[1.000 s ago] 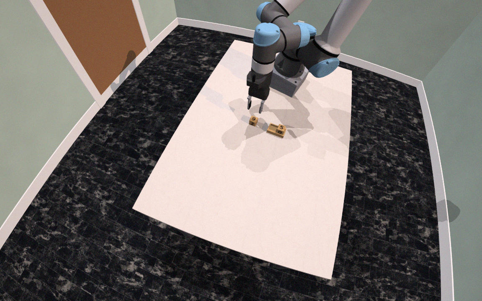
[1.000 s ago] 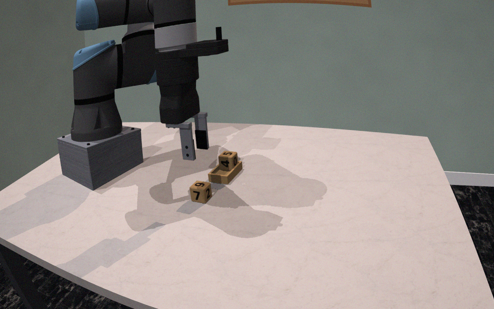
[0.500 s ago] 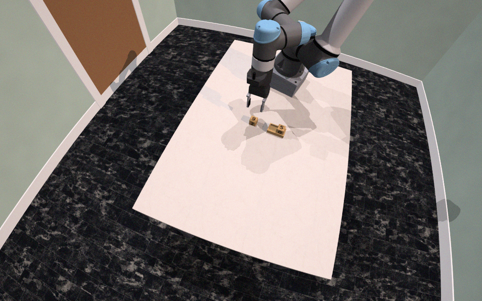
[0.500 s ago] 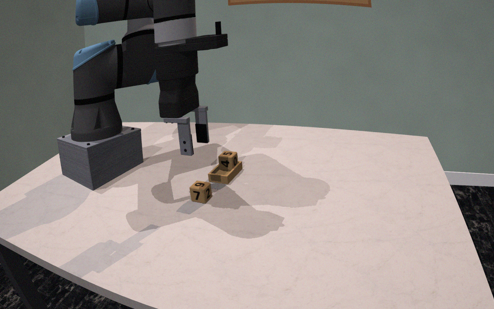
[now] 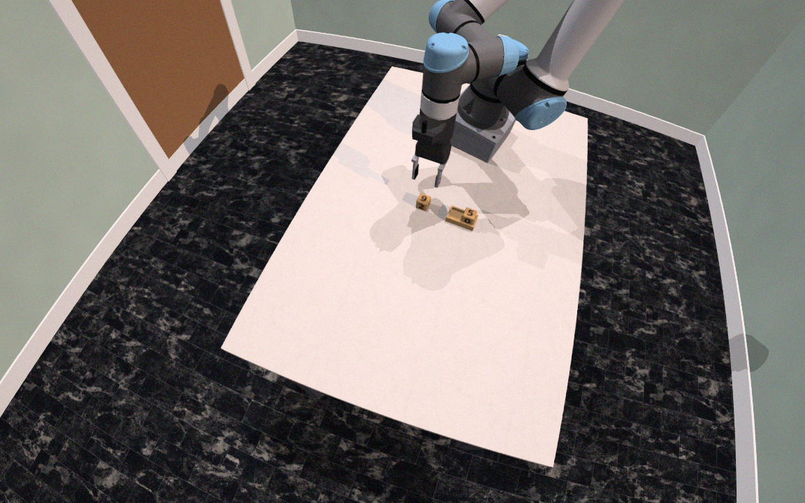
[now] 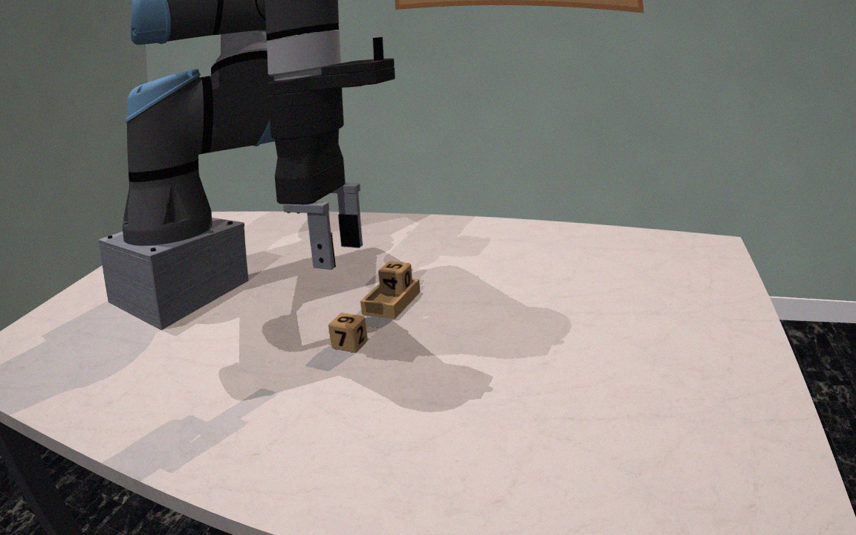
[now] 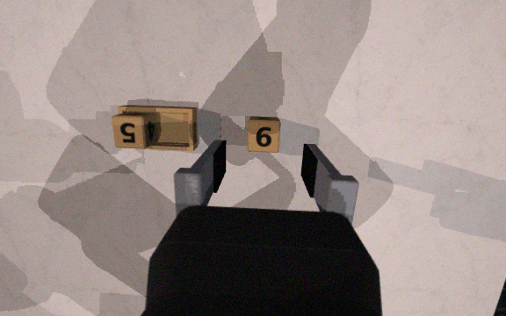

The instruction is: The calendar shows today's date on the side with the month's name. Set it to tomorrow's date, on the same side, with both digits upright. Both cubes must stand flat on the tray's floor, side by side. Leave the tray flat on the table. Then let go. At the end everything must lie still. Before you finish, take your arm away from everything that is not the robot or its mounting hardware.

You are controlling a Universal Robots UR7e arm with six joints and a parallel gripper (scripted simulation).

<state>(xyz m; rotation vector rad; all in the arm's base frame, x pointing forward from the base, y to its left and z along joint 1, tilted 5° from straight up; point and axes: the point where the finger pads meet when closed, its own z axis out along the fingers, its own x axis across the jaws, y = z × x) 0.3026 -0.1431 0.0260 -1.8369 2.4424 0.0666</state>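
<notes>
Wooden tray (image 6: pixel 377 307) lay flat on the surface (image 6: pixel 550 399) with one cube (image 6: pixel 395 276) inside; the other cube (image 6: pixel 347 331) sat outside, just beside it. Jaws hung fully open, empty, above; refitting remained, apparently.

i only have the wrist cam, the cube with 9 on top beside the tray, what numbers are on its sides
Observer: In the exterior view the loose cube shows 7 and 2 on its two visible side faces.
Operator: how high is the tool over it
Observer: The tool hangs open with its fingertips clearly above the cube's top, touching nothing.
Operator: the cube in the tray, any face besides 5 and 4
Observer: The tray cube stands at the end of the tray away from the exterior camera. It shows a 0 on its right-hand side face there.
</notes>
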